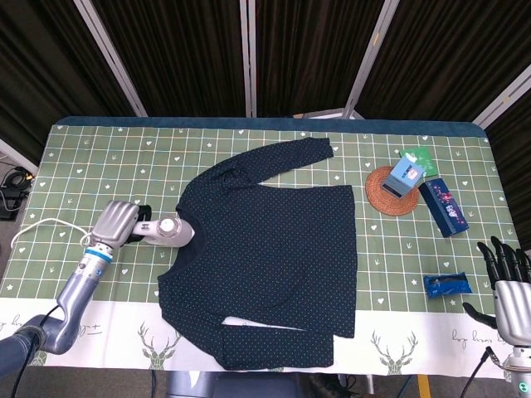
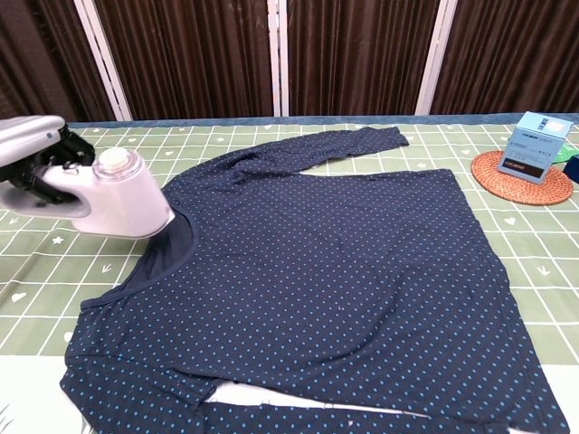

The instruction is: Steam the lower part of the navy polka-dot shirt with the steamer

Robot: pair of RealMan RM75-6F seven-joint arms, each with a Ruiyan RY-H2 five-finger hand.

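Note:
The navy polka-dot shirt (image 1: 270, 249) (image 2: 335, 271) lies flat on the table, collar toward the left and hem toward the right. My left hand (image 1: 118, 222) (image 2: 32, 154) grips the handle of the white steamer (image 1: 168, 233) (image 2: 113, 193), which is lifted and sits at the shirt's collar edge. Its white cord (image 1: 41, 225) trails off to the left. My right hand (image 1: 508, 286) stays off the table's front right corner, fingers spread, holding nothing; the chest view does not show it.
A round woven coaster (image 1: 390, 191) (image 2: 529, 176) carries a small blue-and-white box (image 1: 406, 176) (image 2: 536, 146). Beside it lie a green packet (image 1: 416, 157), a dark blue box (image 1: 443, 207) and a blue wrapper (image 1: 446, 285). The green check tablecloth (image 1: 108, 157) covers the table.

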